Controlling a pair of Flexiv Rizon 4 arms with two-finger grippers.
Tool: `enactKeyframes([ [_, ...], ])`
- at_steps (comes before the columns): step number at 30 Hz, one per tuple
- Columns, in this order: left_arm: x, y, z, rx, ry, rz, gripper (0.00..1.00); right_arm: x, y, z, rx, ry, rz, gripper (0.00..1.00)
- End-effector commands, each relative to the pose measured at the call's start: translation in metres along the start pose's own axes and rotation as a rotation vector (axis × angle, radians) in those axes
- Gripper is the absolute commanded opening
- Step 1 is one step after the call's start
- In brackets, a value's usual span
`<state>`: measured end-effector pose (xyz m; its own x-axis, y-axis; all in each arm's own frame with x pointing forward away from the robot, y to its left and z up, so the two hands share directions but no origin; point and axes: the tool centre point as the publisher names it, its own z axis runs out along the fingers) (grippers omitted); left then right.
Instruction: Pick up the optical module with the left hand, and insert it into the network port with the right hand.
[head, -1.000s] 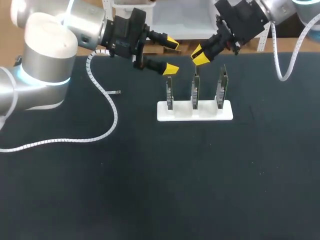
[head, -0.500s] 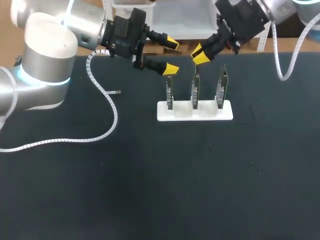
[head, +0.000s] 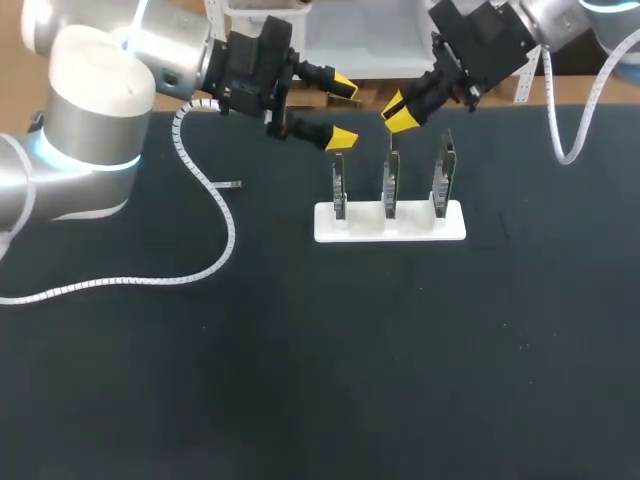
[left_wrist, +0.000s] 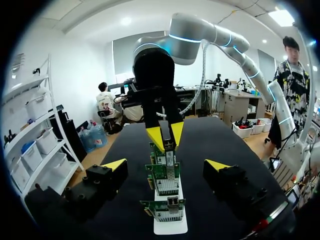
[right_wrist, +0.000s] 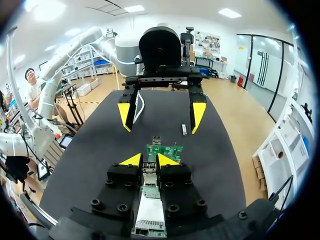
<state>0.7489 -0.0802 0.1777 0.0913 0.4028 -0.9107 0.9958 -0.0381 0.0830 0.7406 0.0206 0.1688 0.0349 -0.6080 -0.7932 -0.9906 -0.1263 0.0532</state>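
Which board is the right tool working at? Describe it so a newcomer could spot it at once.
On the black table, a white base holds three upright green circuit boards in a row. The one you want is the middle board, under the yellow tips of the right tool. It alone has a board on either side, while the left tool hangs open by the left board.

1. Your counter (head: 400, 350) is a flat black surface.
2. A white stand (head: 352, 226) sits on it toward the far edge, near the middle, with three green boards (head: 391, 182) upright in a row.
3. A small silver piece (head: 232, 184) lies flat, well to the left of the stand.
4. A white spiral-wrapped cable (head: 130, 281) trails across the counter's left part, curving past that piece without touching it.
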Motion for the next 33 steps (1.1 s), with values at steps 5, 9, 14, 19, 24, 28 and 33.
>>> enactKeyframes([
  [5, -0.0008, 0.0004, 0.0006, 0.000, 0.006, -0.003, 1.00, 0.0064, 0.0015, 0.0059, -0.006, -0.005, 0.001, 0.00],
  [9, -0.0008, 0.0004, 0.0006, 0.000, 0.006, -0.003, 1.00, 0.0097, 0.0011, 0.0076, -0.008, -0.008, 0.006, 0.00],
  [14, -0.0008, 0.0004, 0.0006, 0.000, 0.006, -0.003, 1.00, 0.0113, 0.0007, 0.0083, -0.008, 0.001, 0.003, 0.00],
  [19, -0.0008, 0.0004, 0.0006, 0.000, 0.006, -0.003, 1.00, 0.0116, 0.0007, 0.0087, -0.010, 0.012, 0.000, 0.00],
  [24, -0.0008, 0.0004, 0.0006, 0.000, 0.006, -0.003, 1.00, 0.0085, 0.0012, 0.0082, -0.028, 0.011, 0.007, 1.00],
  [28, -0.0008, 0.0004, 0.0006, 0.000, 0.006, -0.003, 1.00, 0.0061, 0.0013, 0.0078, -0.039, 0.004, 0.002, 1.00],
  [33, -0.0008, 0.0004, 0.0006, 0.000, 0.006, -0.003, 1.00, 0.0043, 0.0000, 0.0060, -0.035, -0.004, 0.021, 1.00],
])
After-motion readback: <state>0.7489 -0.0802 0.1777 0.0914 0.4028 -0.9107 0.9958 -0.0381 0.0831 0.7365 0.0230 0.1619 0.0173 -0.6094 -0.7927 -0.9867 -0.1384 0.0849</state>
